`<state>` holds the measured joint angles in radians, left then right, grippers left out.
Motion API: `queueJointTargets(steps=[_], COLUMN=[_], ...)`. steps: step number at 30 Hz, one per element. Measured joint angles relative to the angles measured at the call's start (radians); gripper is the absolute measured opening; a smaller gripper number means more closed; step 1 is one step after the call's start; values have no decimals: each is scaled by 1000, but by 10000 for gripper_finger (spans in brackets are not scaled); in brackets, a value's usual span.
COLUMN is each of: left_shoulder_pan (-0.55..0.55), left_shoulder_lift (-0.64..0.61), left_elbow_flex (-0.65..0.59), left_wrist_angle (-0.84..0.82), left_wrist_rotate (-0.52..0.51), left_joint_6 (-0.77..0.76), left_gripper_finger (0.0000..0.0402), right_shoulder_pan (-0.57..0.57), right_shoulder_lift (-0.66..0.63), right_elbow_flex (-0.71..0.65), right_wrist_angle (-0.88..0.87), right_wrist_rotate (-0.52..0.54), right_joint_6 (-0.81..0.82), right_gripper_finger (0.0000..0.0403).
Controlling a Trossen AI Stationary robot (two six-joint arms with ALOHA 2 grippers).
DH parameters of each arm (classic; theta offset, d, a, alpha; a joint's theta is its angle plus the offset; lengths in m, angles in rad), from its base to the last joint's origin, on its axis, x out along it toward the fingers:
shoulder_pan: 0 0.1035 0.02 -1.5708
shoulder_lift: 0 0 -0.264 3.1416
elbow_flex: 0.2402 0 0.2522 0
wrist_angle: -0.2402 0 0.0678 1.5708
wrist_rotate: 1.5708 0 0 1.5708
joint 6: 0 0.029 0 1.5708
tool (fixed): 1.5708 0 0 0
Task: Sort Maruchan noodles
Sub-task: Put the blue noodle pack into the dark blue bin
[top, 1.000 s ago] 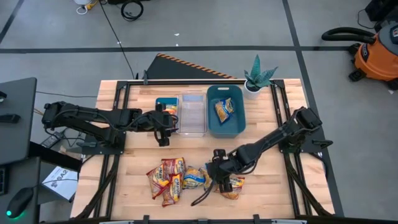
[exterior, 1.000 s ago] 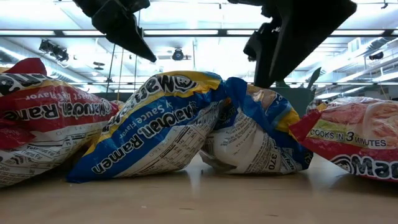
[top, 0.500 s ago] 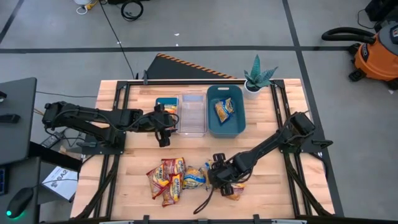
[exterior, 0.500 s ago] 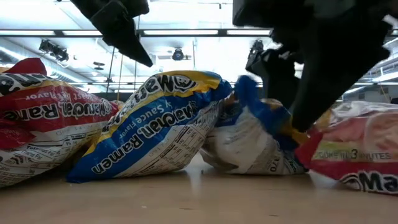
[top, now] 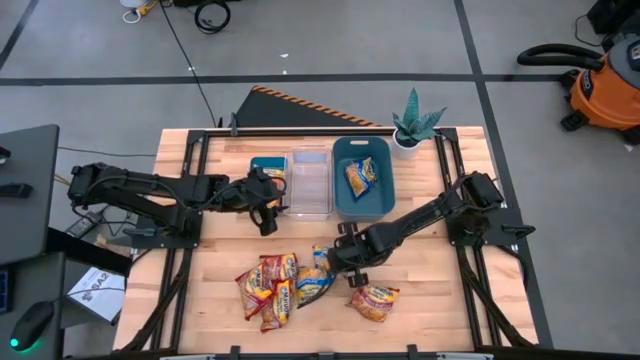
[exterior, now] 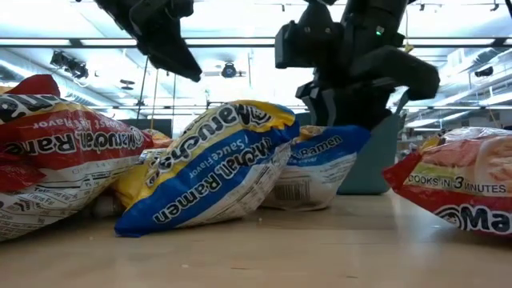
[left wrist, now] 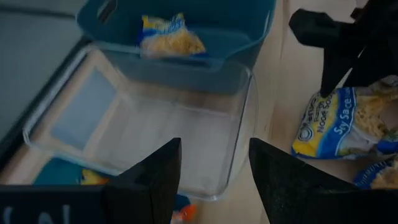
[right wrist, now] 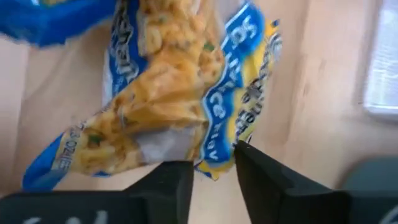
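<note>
My right gripper [top: 340, 252] is low over the packet pile and closing on a blue and yellow noodle packet [right wrist: 180, 93]. A second blue packet [exterior: 212, 172] lies on the table in front of it in the low view. Red and orange packets [top: 268, 287] lie flat to the pile's left. One orange packet [top: 373, 298] lies alone near the table's near edge. My left gripper [left wrist: 214, 149] hovers open beside the clear bin [top: 308, 183], touching nothing. The teal bin [top: 362, 190] holds one blue and yellow packet [top: 360, 174]. My right gripper is closing on the blue packet at a corner of its crimped edge [right wrist: 217, 158] between the two fingers, coming at it from above. That end [exterior: 352, 136] is raised under the gripper. The packet rests tilted, its lower end [exterior: 292, 192] down by the other blue packet.
A small teal bin [top: 266, 166] holding a packet stands left of the clear bin. A potted plant [top: 412, 122] sits at the far right corner. Bare wood [top: 220, 285] lies left of the pile and along the near edge.
My right gripper dipped onto the packets near the lone orange one, then moved toward the far edge and slightly left. The front blue packet shifted and tilted. The orange packet now lies uncovered.
</note>
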<state>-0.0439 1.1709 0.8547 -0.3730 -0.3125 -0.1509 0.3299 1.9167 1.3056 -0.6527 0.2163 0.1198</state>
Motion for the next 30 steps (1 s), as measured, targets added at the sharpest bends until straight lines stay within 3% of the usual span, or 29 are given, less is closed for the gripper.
queueJointTargets(steps=[7,14,30], left_shoulder_pan=[-1,-1,-1], left_shoulder_lift=[0,0,0], left_elbow_flex=[0,0,0], left_wrist_angle=[-66,-90,-150], left_wrist_rotate=[2,2,3], left_joint_6=[-107,-134,-152], left_gripper_finger=[194,194,194], right_shoulder_pan=[-46,-88,-88], right_shoulder_lift=[0,0,-139], right_elbow_flex=[0,0,0], right_wrist_angle=[-16,-19,-71], right_wrist_rotate=[-5,-91,-105], right_joint_6=[-102,-143,-113], right_gripper_finger=[58,8,8])
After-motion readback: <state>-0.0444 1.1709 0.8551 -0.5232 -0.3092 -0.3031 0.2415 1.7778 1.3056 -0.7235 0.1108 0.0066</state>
